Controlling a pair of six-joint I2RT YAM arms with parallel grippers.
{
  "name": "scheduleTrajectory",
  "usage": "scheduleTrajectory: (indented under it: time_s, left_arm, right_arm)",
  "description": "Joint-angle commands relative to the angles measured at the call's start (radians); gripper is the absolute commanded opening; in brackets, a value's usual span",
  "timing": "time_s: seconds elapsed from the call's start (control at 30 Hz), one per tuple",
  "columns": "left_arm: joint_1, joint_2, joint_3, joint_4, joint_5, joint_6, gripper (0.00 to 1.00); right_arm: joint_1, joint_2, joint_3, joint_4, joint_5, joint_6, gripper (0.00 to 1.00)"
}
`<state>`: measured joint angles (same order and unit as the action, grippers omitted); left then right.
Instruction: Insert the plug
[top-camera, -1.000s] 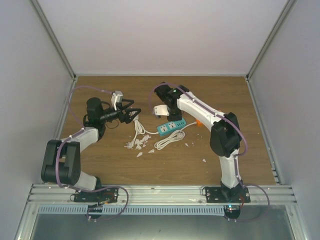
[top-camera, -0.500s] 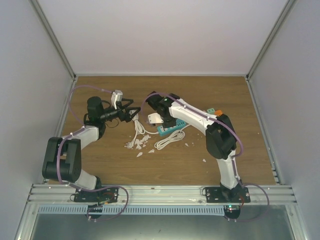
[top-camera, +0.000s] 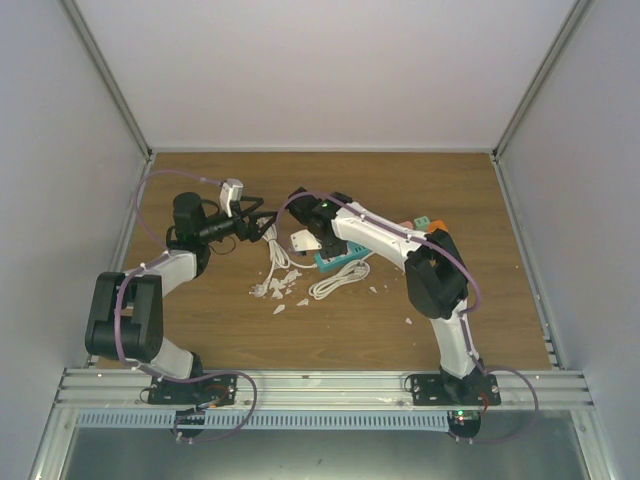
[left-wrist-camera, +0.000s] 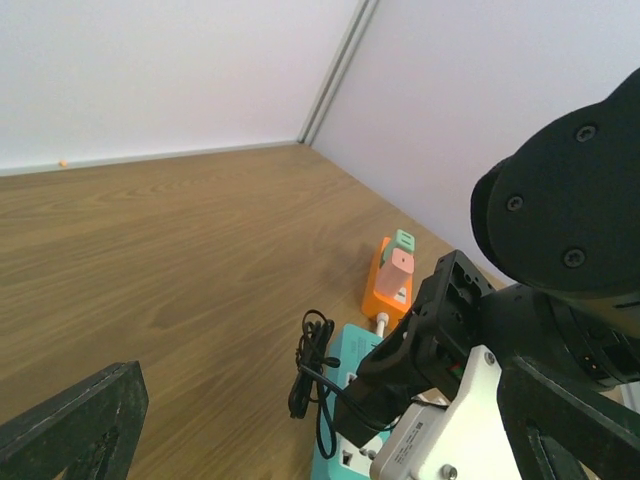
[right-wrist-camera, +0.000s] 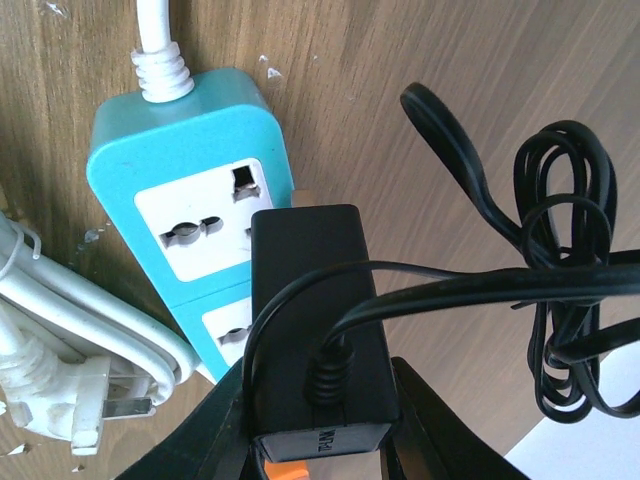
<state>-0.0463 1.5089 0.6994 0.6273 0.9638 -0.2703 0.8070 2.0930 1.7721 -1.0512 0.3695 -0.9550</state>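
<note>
Gripping the black adapter plug, the right gripper held it over the teal power strip at its edge, the nearest socket lying just to one side. The strip's long axis ran nearly in line with the plug body. The left gripper stood open, empty and farther off.

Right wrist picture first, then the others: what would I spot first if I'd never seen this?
The boxy black plug pinched in the right gripper, right at the sockets of the teal power strip on the wooden table, grabs your eye first. Its black cord loops in a messy bundle beside it. From above, the left gripper stands wide open left of the strip, near a tangle of white cable.
</note>
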Motion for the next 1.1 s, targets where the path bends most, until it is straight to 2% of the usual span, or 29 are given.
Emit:
scheduleTrajectory:
  time_s: [0.0,0.33,0.83,1.07]
  left_arm:
    - [0.014,0.009,0.020,0.026,-0.009,0.002,0.99]
    - [0.020,0.019,0.020,0.032,-0.008,-0.005,0.99]
    - [0.025,0.011,0.011,0.037,-0.010,-0.009,0.99]
    - [0.025,0.014,0.012,0.038,-0.007,-0.011,0.99]
  right_arm:
    - [0.027,0.030,-0.002,-0.001,0.023,-0.016,0.00]
    - [0.046,0.000,-0.018,-0.045,0.045,0.037,0.00]
    - [0.023,-0.070,-0.107,0.006,0.039,0.031,0.00]
    - [0.026,-0.028,-0.087,0.008,0.062,0.028,0.00]
